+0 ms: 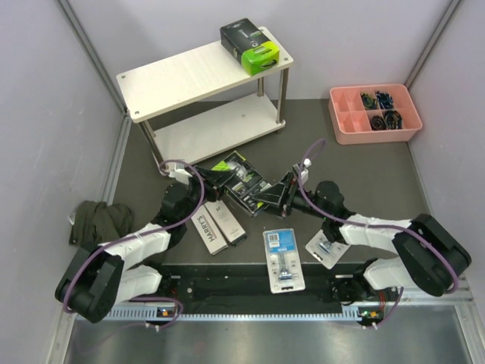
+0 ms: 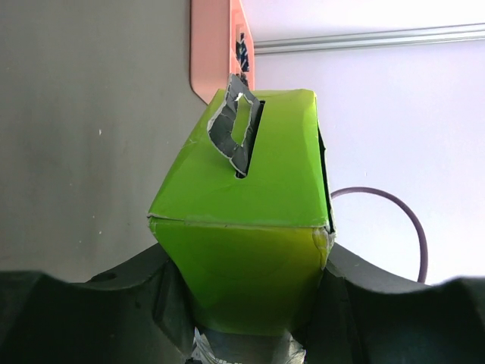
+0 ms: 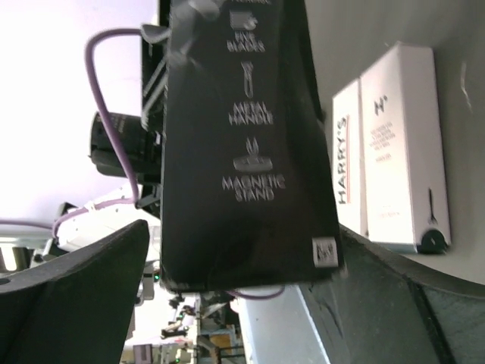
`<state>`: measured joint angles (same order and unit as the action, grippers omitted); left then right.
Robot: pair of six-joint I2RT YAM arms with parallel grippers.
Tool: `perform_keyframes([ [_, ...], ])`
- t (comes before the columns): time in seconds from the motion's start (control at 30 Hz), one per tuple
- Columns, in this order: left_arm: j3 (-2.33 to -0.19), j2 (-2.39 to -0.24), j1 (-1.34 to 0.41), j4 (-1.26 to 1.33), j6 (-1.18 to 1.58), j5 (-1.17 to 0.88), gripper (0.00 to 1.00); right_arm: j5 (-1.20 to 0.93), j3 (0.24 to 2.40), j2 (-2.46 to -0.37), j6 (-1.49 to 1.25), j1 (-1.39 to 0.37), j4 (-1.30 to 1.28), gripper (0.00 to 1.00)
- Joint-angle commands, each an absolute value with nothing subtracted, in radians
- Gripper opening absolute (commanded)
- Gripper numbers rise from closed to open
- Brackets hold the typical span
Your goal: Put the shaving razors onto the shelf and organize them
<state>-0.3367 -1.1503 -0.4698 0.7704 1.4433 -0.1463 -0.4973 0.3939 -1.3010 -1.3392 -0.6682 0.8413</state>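
The left tool [image 2: 246, 280] gripped the black-and-lime razor pack [image 2: 242, 197] above the counter [image 1: 341, 167]; the right tool [image 3: 246, 273] straddled it, jaws wide. Early release might drop it before the eleven-o'clock shelf [image 1: 189, 76].

1. Robot lab test cell.
2. Plain pale walls [image 1: 38, 114] w/ metal frame rails [image 1: 91, 53], upper left & right.
3. Left arm [image 1: 114, 262] & right arm [image 1: 413, 246] bolted at bottom; slotted cable duct [image 1: 250, 312] along bottom edge.
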Motion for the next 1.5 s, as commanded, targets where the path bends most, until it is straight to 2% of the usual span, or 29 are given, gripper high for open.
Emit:
perform_keyframes([
  [0.0, -0.344, -1.132, -0.465, 0.956, 1.489, -0.169, 0.0, -0.476, 0.448, -1.359, -1.379, -0.69, 1.054, 0.82],
  [0.03, -0.339, -1.126, -0.465, 0.956, 1.491, -0.167, 0.0, -0.48, 0.449, -1.368, -1.388, -0.69, 1.098, 0.72],
  [0.23, -0.296, -1.088, -0.465, 0.951, 1.528, -0.091, 0.0, -0.465, 0.491, -1.391, -1.382, -0.741, 1.098, 0.62],
  [0.3, -0.288, -1.069, -0.465, 0.946, 1.529, -0.072, 0.0, -0.45, 0.505, -1.393, -1.379, -0.755, 1.086, 0.55],
  [0.47, -0.275, -1.017, -0.465, 0.89, 1.523, -0.031, 0.0, -0.433, 0.515, -1.401, -1.376, -0.77, 1.068, 0.45],
  [0.7, -0.276, -0.944, -0.463, 0.804, 1.477, -0.02, 0.0, -0.422, 0.522, -1.387, -1.371, -0.77, 1.031, 0.23],
  [0.8, -0.278, -0.924, -0.465, 0.77, 1.451, -0.023, 0.14, -0.423, 0.531, -1.376, -1.359, -0.77, 1.005, 0.17],
  [0.87, -0.278, -0.91, -0.465, 0.759, 1.436, -0.029, 0.38, -0.425, 0.537, -1.359, -1.347, -0.77, 0.977, 0.13],
  [0.93, -0.287, -0.9, -0.465, 0.727, 1.404, -0.04, 0.56, -0.425, 0.545, -1.348, -1.33, -0.77, 0.942, 0.09],
  [0.97, -0.294, -0.89, -0.465, 0.703, 1.39, -0.047, 0.72, -0.422, 0.548, -1.342, -1.324, -0.77, 0.927, 0.07],
  [1.07, -0.34, -0.858, -0.465, 0.55, 1.332, -0.049, 0.9, -0.42, 0.56, -1.316, -1.302, -0.77, 0.873, 0.04],
  [1.2, -0.4, -0.805, -0.465, 0.391, 1.241, -0.009, 0.99, -0.402, 0.575, -1.282, -1.281, -0.77, 0.793, 0.01],
  [1.47, -0.529, -0.703, -0.465, 0.054, 1.025, 0.101, 0.99, -0.362, 0.692, -1.171, -1.151, -0.755, 0.491, 0.0],
])
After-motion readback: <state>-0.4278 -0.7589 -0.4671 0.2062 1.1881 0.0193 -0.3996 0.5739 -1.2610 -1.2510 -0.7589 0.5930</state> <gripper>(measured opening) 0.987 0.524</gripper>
